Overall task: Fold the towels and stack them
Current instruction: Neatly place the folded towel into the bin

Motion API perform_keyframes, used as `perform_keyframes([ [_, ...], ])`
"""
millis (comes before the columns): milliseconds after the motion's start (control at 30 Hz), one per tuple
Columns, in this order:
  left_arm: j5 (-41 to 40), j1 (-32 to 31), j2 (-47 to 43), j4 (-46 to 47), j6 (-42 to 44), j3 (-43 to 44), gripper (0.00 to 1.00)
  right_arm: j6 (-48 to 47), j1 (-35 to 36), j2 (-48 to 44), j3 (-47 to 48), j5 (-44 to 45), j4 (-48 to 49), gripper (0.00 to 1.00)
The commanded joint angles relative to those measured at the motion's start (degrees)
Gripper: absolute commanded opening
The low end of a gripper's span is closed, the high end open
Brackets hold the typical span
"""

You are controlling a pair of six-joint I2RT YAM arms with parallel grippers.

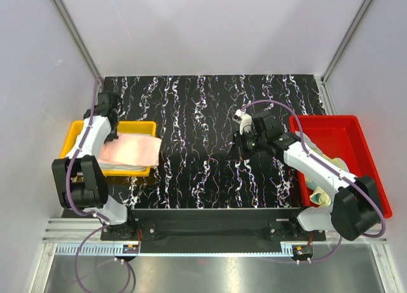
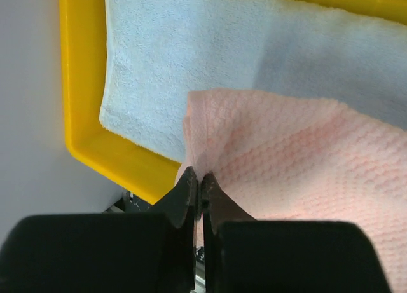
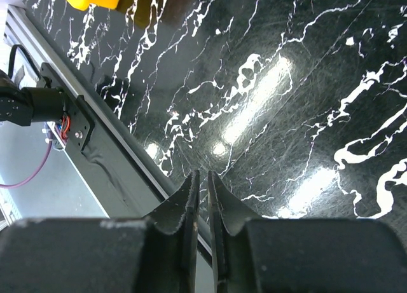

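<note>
**Top external view.** The left gripper [image 1: 111, 135] stands over the yellow plastic tray [image 1: 137, 124] at the left edge of the black white-veined worktop [image 1: 203, 115]. A pale pink cloth towel [image 1: 137, 150] lies across that tray, its right part overhanging onto the worktop. A strip of light blue cloth towel [image 1: 71, 139] shows beneath it at the tray's near side. The right gripper [image 1: 240, 143] hangs over bare worktop right of centre, well apart from any cloth. A pale yellow-green cloth towel [image 1: 323, 196] lies in the red plastic tray [image 1: 356, 134], largely covered by the right arm. Judgement: the step in hand is the placing or straightening of the pink towel on the stack. The yellow-green towel is not yet folded.

**Left wrist view.** The left fingers [image 2: 191, 191] are pressed together on a raised fold of the pink towel at its near edge. The light blue towel lies flat below, inside the tray rim. Whether the pink towel is squarely folded cannot be told, as its far side is cut off.

**Right wrist view.** The right fingers [image 3: 191, 197] are nearly together, with a narrow slit between them, and hold nothing. Only worktop lies below, with a corner of the yellow tray at the top left.

**Next move, as judged.** The pink fold wants lowering in line with the blue towel, then release. The right arm must return to the red tray
</note>
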Motion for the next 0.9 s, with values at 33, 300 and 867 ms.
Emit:
perform_keyframes([
  [33, -5.50, 2.79, 3.28, 6.06, 2.51, 1.38, 0.00, -1.04, -0.36, -2.58, 1.79, -1.38, 1.71, 0.17],
  [300, -12.26, 6.22, 6.53, 12.12, 3.22, -0.28, 0.00, -1.83, -1.06, -2.67, 1.61, 0.29, 1.01, 0.17],
  [867, 6.06, 5.25, -5.05, 3.06, -12.51, 4.38, 0.98, 12.39, -2.29, -0.38, 8.63, 20.30, -5.75, 0.99],
])
